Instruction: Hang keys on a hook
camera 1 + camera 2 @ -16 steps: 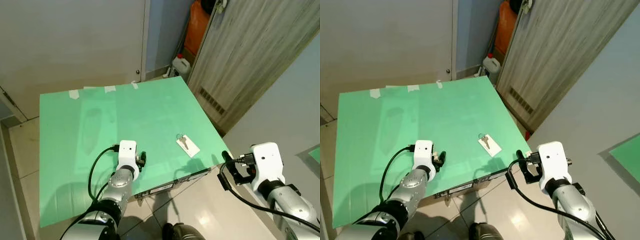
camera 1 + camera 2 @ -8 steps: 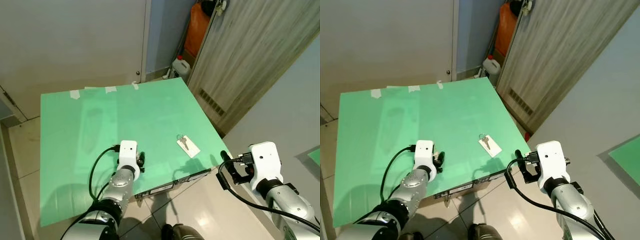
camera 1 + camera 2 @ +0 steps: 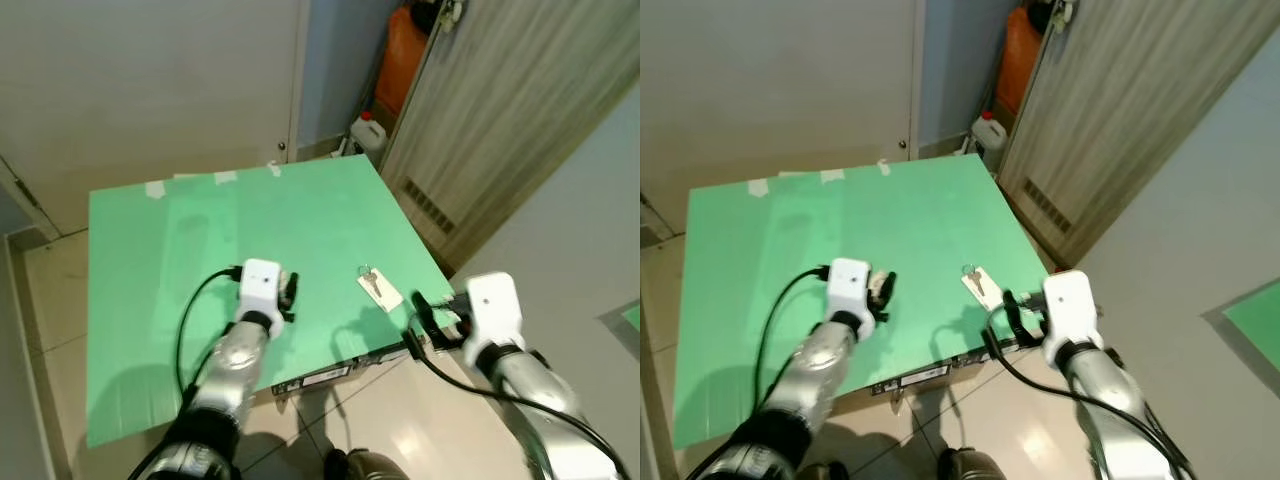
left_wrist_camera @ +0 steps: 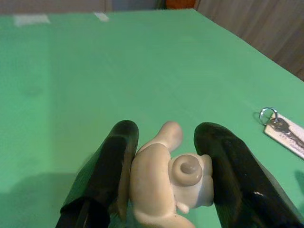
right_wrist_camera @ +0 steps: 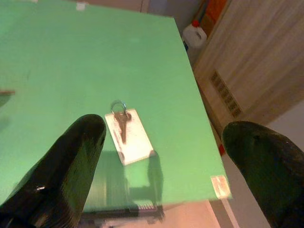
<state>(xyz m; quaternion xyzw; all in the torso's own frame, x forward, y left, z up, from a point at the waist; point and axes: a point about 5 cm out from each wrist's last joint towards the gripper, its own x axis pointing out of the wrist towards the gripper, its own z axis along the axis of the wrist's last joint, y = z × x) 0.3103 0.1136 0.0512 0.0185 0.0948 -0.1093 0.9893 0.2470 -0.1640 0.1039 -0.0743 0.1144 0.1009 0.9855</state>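
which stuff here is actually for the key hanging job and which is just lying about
For the job:
- keys on a white tag, lying on the green board
- cream hook, clamped in the left hand
- right hand, open, near the keys

Just lying about:
- white jug by the wall
- orange container behind it
- tape strips on the board's far edge

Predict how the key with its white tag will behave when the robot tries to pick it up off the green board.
The key lies flat on its white tag, so it probably offers little edge to grip and may slide on the smooth green board. Joined only by the ring, key and tag will likely dangle loosely. It looks light.
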